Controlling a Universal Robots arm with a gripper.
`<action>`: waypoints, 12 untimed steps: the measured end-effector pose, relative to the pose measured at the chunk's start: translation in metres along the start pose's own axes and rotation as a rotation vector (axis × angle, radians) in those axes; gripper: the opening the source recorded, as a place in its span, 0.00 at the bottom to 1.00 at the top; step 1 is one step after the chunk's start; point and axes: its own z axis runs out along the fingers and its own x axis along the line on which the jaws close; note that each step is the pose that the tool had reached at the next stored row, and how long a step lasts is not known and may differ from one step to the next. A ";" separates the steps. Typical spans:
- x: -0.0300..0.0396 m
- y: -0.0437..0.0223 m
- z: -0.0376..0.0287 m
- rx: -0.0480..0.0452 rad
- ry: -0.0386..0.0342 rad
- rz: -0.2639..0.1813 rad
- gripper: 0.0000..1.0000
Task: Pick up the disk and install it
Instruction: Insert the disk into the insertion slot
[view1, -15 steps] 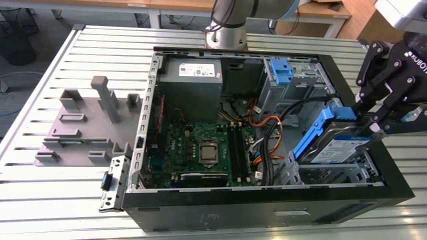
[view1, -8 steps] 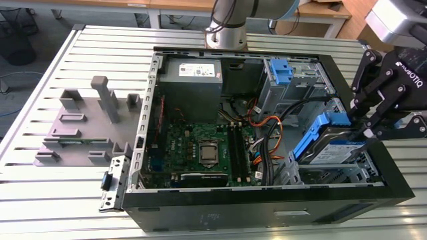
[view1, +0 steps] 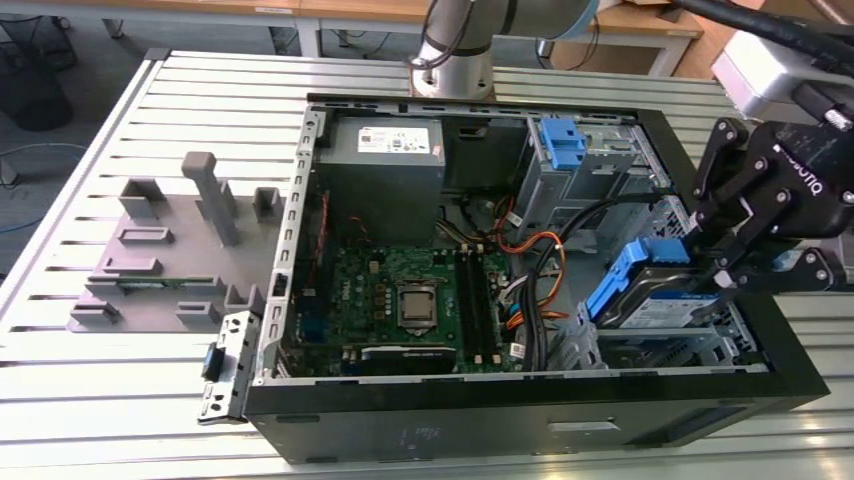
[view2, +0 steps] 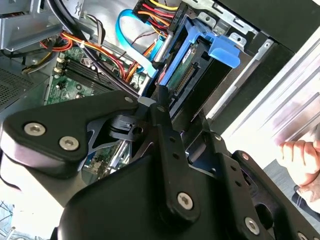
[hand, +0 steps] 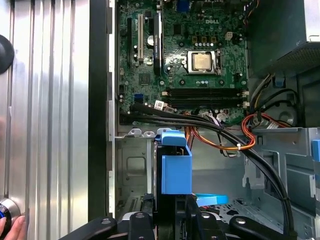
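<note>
Matte black gripper linkages, silver screws, grey arm

Open computer case beside grey fixture block on slatted table.

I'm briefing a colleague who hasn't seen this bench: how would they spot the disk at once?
Find the open black computer case on the slatted table. At its corner on the exterior view's right, the gripper is at the disk: a silver drive in a bright blue caddy, tilted, unlike the bare blue bracket.
</note>
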 end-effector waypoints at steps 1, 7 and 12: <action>0.0001 -0.0001 0.0017 -0.0006 0.0001 0.000 0.35; 0.0005 -0.0010 0.0126 -0.0040 0.0002 0.000 0.35; 0.0006 -0.0013 0.0165 -0.0052 0.0004 0.000 0.35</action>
